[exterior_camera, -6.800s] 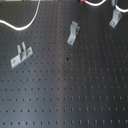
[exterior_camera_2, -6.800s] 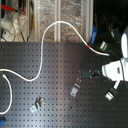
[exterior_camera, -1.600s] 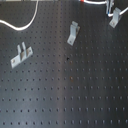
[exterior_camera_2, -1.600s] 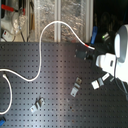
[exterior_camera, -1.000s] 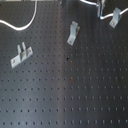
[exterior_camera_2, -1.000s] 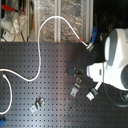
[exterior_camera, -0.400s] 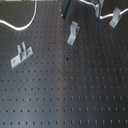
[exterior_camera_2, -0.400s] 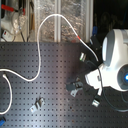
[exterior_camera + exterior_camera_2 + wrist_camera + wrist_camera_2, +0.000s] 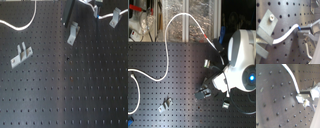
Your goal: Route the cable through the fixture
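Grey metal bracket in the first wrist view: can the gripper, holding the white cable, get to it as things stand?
Probably yes. The gripper holds the thin white cable, which already runs over to the grey metal bracket, with only bare black pegboard between.

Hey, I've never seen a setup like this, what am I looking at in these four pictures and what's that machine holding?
This is a robot arm, white, working over a black board full of holes. Two pictures come from cameras standing off the arm; the other two come from cameras riding on its gripper. Small metal brackets are bolted to the board: one at the first exterior view's left, one near the middle, one at its right. A long white cable loops across the board. In the first wrist view the gripper pinches the cable partway along, close to a bracket. The job is threading that cable through the brackets.
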{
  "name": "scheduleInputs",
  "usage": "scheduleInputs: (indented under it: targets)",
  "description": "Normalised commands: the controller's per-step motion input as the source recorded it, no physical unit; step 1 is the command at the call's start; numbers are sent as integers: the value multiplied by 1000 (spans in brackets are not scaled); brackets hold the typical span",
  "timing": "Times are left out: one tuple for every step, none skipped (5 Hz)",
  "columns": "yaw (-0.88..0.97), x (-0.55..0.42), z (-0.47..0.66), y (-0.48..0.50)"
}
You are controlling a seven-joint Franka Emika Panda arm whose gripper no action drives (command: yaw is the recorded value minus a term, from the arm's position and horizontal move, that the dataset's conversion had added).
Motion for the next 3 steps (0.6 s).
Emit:
scheduleInputs:
  targets:
    - [-605, -467, -92, 253]
    - [-602, -464, -137, 209]
    - [-23, -40, -5, 217]
